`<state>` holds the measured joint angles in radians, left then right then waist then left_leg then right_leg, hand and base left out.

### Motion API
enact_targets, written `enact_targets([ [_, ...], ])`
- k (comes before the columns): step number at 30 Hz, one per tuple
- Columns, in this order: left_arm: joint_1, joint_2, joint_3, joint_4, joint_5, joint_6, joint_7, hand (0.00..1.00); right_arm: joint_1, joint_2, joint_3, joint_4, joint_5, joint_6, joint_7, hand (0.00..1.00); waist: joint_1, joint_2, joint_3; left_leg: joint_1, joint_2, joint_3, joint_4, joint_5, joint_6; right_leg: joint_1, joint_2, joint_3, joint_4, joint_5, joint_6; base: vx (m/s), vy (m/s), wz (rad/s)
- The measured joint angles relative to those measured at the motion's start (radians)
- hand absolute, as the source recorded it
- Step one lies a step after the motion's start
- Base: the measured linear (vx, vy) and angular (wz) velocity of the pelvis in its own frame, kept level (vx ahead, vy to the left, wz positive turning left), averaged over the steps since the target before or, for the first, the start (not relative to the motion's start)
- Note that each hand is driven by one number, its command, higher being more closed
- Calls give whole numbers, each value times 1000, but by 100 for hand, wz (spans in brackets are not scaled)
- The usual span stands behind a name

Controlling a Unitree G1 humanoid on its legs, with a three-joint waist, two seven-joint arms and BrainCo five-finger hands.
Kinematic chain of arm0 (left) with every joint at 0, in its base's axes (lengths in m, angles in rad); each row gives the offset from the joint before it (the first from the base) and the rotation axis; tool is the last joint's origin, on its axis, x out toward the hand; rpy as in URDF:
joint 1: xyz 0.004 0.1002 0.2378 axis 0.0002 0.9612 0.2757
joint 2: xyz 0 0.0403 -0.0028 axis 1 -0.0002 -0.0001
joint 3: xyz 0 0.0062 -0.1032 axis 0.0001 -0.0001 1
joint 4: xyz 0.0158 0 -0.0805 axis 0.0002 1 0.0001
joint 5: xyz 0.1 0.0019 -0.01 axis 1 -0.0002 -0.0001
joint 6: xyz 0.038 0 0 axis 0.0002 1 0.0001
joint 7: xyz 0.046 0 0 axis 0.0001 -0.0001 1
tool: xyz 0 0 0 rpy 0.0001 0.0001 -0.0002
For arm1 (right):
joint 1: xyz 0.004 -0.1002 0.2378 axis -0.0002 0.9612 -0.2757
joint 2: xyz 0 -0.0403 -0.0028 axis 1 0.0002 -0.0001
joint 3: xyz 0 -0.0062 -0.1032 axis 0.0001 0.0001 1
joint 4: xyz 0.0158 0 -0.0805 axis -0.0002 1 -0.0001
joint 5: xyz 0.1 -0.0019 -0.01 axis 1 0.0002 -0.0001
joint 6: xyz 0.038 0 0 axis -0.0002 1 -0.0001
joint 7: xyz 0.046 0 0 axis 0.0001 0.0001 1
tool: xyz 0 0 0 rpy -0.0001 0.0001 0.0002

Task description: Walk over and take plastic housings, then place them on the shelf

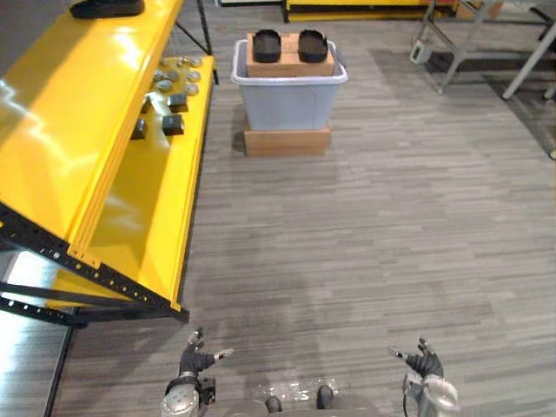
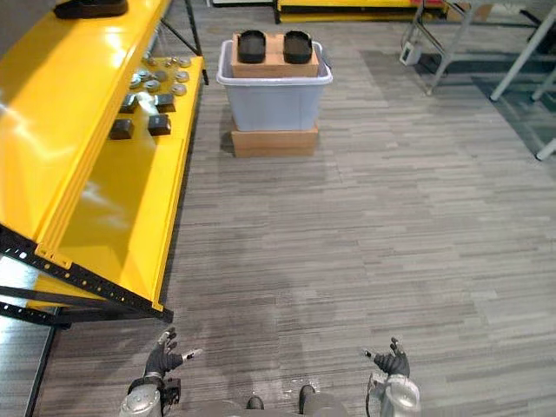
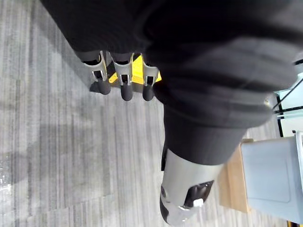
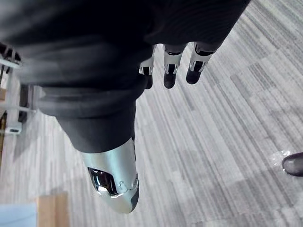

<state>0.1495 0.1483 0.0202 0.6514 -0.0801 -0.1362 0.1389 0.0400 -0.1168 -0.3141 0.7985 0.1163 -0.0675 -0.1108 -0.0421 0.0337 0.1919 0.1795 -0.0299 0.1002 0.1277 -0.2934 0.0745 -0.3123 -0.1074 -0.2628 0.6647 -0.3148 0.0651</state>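
Hanging empty: left hand [image 1: 195, 358] | right hand [image 1: 423, 363] | housing [image 1: 106, 8] on shelf [image 1: 78, 113] cut off

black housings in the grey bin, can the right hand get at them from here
Probably not yet. The black housings sit on a box in the grey bin, far across the floor from the open right hand. Nothing blocks the way, so walking closer should fix it.

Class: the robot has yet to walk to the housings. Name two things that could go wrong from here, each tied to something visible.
1. The yellow shelf juts out close ahead of the left hand; walking forward could clip its near corner.
2. The black housings rest on a cardboard box raised in the grey bin; a clumsy grasp might knock one off.
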Motion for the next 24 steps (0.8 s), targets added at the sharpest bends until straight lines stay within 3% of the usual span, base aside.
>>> enact_targets([
  [1, -24, 4, -3, 0, -8, 0, 6, 0, -7, -14, 3, 0, 0, 0, -2, 0, -2, 23, 24, 24, 16, -7, -10, -8, -14, -39, 7, -32, -53, 7, -9, 353, -13, 25],
  [3, -54, 0, -8, 0, -19, -2, 17, 0, -13, -34, 6, -7, 0, -1, -5, 0, -14, 22, 38, 52, 48, -18, -16, -22, -39, -104, 30, -35, -171, 82, -22, 484, -54, 33],
  [4, -63, 1, -8, 0, -22, -3, 19, 0, -10, -39, 15, -28, 0, 0, -7, 0, -24, 23, 48, 72, 63, -21, -15, -39, -73, -134, 52, -25, -272, 173, -32, 621, -119, 29],
  [5, -56, 7, -7, 3, -21, -3, 21, 0, -4, -38, 20, -52, -2, -2, -9, 0, -30, 7, 45, 98, 64, -21, -15, -58, -107, -147, 59, 2, -351, 271, -60, 457, -97, 31],
  [6, -54, 6, -5, 6, -21, -3, 21, 0, 4, -40, 19, -64, -2, -2, -12, 0, -35, 5, 46, 117, 68, -28, -10, -69, -126, -147, 51, 16, -333, 347, -94, 497, -136, 26],
  [7, -48, -9, -7, 7, -21, -3, 20, 0, 6, -50, 17, -74, -4, -2, -17, 0, -45, 25, 48, 123, 98, -42, 28, -71, -140, -167, 52, -5, -235, 328, -126, 503, -177, 39],
  [8, -50, -13, -8, 8, -21, -4, 19, 0, -1, -46, 17, -79, -8, -2, -16, 0, -57, 21, 47, 90, 102, -51, 129, -37, -196, -168, 35, -17, -165, 248, -135, 767, -280, 34],
  [9, -51, -19, -9, 7, -22, -5, 17, 0, -1, -47, 18, -82, -9, -2, -15, 0, -60, 22, 47, 65, 106, -42, 196, -2, -206, -155, 34, -19, -146, 220, -133, 802, -320, 34],
  [10, -47, -30, -8, 8, -22, -5, 17, 0, 1, -48, 20, -83, -10, -3, -14, 0, -57, 25, 49, 12, 119, -36, 365, 96, -203, -96, 37, -26, -147, 172, -137, 810, -308, 27],
  [11, -35, -35, -7, 9, -22, -5, 15, 0, 6, -50, 44, -83, -10, -3, -15, 0, -57, 31, 56, -61, 149, -36, 584, 272, -217, 1, 51, -35, -196, 139, -139, 667, -246, 24],
  [12, -28, -37, -7, 8, -22, -6, 14, 0, 8, -51, 58, -83, -10, -4, -15, 0, -53, 28, 62, -97, 179, -33, 700, 281, -220, 52, 66, -37, -227, 132, -144, 626, -213, 11],
  [13, -16, -37, 1, 11, -24, -6, 14, 0, 1, -45, 86, -77, -9, -6, -15, 0, -49, 31, 66, -178, 234, 12, 902, 232, -163, 158, 97, -34, -292, 124, -155, 584, -181, -10],
  [14, -10, -39, 13, 18, -24, -5, 14, 0, 0, -33, 98, -76, -8, -8, -15, 0, -30, 10, 77, -245, 255, 49, 1002, 174, -109, 261, 109, -20, -372, 118, -153, 563, -168, -17],
  [17, -8, -45, 15, 22, -26, -5, 14, 0, -1, -32, 96, -69, -8, -14, -17, 0, 4, -22, 91, -399, 224, 95, 914, 86, -98, 411, 103, 10, -504, 120, -148, 453, -98, -24],
  [19, 12, -55, 15, 21, -27, -3, 14, 0, -23, -40, 96, -65, -7, -14, -18, 0, 31, -30, 98, -525, 158, 86, 613, 63, -105, 494, 82, 49, -566, 100, -113, 495, 19, -53],
  [20, 19, -59, 15, 21, -27, -3, 15, 0, -26, -40, 95, -63, -8, -14, -18, 0, 33, -32, 100, -541, 130, 71, 499, 79, -123, 515, 72, 60, -577, 93, -102, 654, 136, -65],
  [21, 35, -75, 15, 21, -27, -2, 16, 0, -31, -43, 81, -37, -8, -19, -20, 0, 40, -18, 93, -537, 90, 24, 203, 150, -167, 558, 70, 86, -615, 82, -85, 559, 160, -66],
  [22, 38, -82, 14, 22, -27, -1, 17, 0, -30, -48, 80, -18, -8, -20, -22, 0, 54, -3, 88, -552, 93, 1, 129, 208, -179, 585, 76, 110, -635, 62, -67, 699, 241, -88],
  [23, 38, -86, 14, 24, -28, 1, 18, 0, -31, -45, 86, 10, -9, -18, -22, 0, 65, 1, 84, -553, 89, -8, 173, 300, -152, 614, 77, 140, -637, 43, -55, 486, 204, -63],
  [24, 31, -86, 14, 25, -28, 2, 18, 0, -32, -36, 98, 14, -10, -14, -21, 0, 63, -11, 77, -554, 71, -16, 200, 321, -103, 624, 56, 152, -629, 43, -55, 626, 238, -22],
])
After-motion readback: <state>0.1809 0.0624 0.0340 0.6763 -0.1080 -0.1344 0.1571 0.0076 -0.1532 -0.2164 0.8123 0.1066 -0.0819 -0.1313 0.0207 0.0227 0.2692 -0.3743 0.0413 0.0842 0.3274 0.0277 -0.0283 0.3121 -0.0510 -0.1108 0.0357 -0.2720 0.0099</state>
